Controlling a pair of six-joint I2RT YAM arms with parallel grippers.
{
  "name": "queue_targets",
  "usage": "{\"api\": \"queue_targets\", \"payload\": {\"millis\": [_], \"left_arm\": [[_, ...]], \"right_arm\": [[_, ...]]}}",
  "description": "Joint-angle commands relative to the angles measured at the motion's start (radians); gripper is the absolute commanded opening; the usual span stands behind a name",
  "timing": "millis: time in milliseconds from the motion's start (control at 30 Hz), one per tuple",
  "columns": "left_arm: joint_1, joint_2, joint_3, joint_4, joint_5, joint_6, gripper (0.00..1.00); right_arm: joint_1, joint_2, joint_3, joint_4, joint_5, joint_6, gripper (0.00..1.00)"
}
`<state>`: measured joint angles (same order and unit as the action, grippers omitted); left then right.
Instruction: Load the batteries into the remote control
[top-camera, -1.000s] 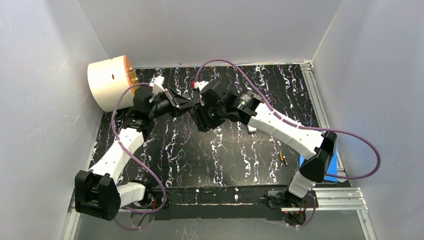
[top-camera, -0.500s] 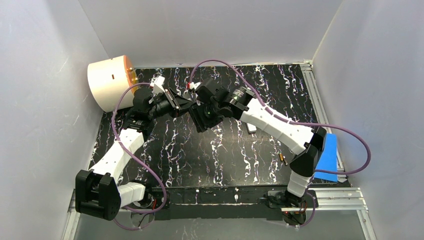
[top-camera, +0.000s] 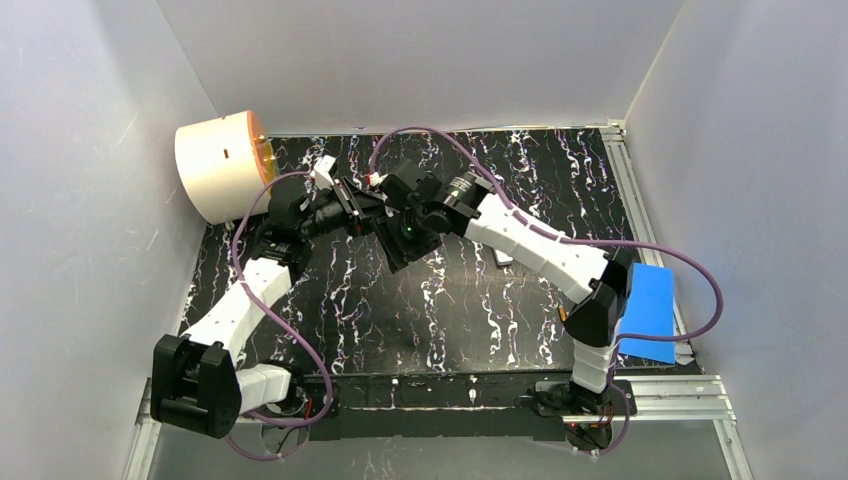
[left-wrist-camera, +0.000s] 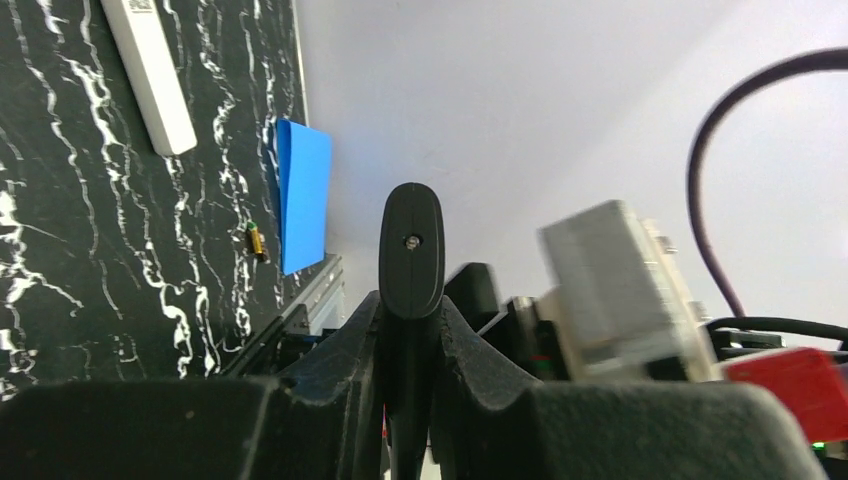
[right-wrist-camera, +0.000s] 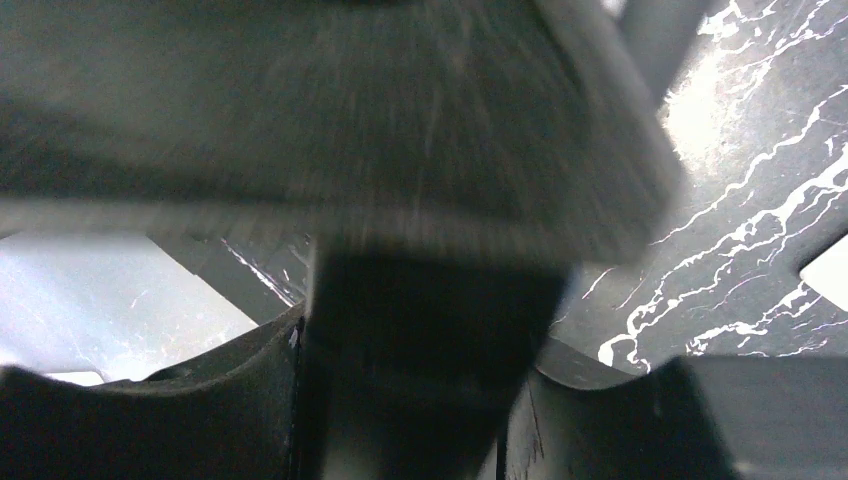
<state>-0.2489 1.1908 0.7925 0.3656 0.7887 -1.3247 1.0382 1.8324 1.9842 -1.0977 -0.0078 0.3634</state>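
Note:
My left gripper (top-camera: 358, 207) (left-wrist-camera: 411, 312) is shut on a black remote control (left-wrist-camera: 411, 250), held up off the table; I see it edge-on, sticking out past the fingertips. My right gripper (top-camera: 397, 232) (right-wrist-camera: 415, 335) meets it from the right, and a blurred dark body, apparently that remote control (right-wrist-camera: 420, 340), fills the space between its fingers. I cannot make out whether those fingers press on it. A white remote (left-wrist-camera: 150, 80) lies flat on the table. One of the batteries (left-wrist-camera: 256, 240), gold and black, lies by a blue pad (left-wrist-camera: 303, 190).
A cream drum with an orange lid (top-camera: 218, 165) stands at the back left corner. The blue pad (top-camera: 648, 312) lies at the right edge of the black marbled table (top-camera: 450, 320). White walls close in three sides. Purple cables loop over both arms.
The right arm has swung left and its elbow has pulled in, uncovering the blue pad. Both grippers have stayed nearly in place. The left grip is unchanged.

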Motion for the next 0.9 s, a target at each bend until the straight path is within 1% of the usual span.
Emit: {"api": "queue_targets", "payload": {"millis": [0,167,433,633,800,867], "left_arm": [[-0.009,-0.012,-0.010,0.084,0.070,-0.077,0.00],[-0.009,-0.008,-0.020,0.086,0.068,-0.067,0.00],[-0.009,-0.005,-0.029,0.087,0.064,-0.063,0.00],[-0.008,-0.003,-0.030,0.086,0.062,-0.062,0.00],[-0.009,-0.003,-0.032,0.085,0.058,-0.065,0.00],[-0.009,-0.005,-0.030,0.086,0.055,-0.069,0.00]], "right_arm": [[0.007,0.015,0.021,-0.017,-0.007,-0.003,0.60],[0.006,0.004,0.024,-0.004,-0.010,0.007,0.62],[0.000,-0.025,0.011,0.041,-0.026,0.025,0.76],[-0.018,-0.059,-0.012,0.091,-0.059,0.044,0.83],[-0.046,-0.103,-0.053,0.149,-0.088,0.081,0.88],[-0.062,-0.136,-0.102,0.191,-0.099,0.104,0.91]]}}
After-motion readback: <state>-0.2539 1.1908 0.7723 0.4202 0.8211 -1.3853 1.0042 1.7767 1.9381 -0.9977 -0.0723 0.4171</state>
